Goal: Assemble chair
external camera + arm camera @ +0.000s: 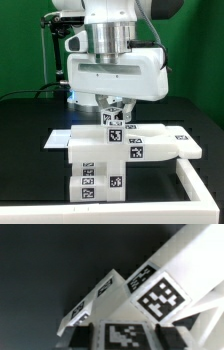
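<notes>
The chair (105,155), part-built from chunky white bars with square tags, is sitting on the black bench (25,140) inside the corner of the low white wall (195,185). Its bars are forming a cross-like stack, with a wide slab lying across and an upright block in the middle.

The pincer (114,108) is reaching down onto the top of that middle block. Its fingers are nearly together and, in the exterior view, seem to be pinching a narrow tagged part at the chair's top; the wrist view shows tagged bars running away right under the camera, which fits a grip on the chair, though the contact itself is hidden.

The chair looks like rigid moulded plastic: light, stiff, not fragile, and probably smooth enough to slip under a weak pinch. Its loose joints may be the weak point, since parts could slide apart if it is lifted by one piece. The best hold is likely across the flat opposite faces of a thick bar, close to the middle, so the load is not swinging.
</notes>
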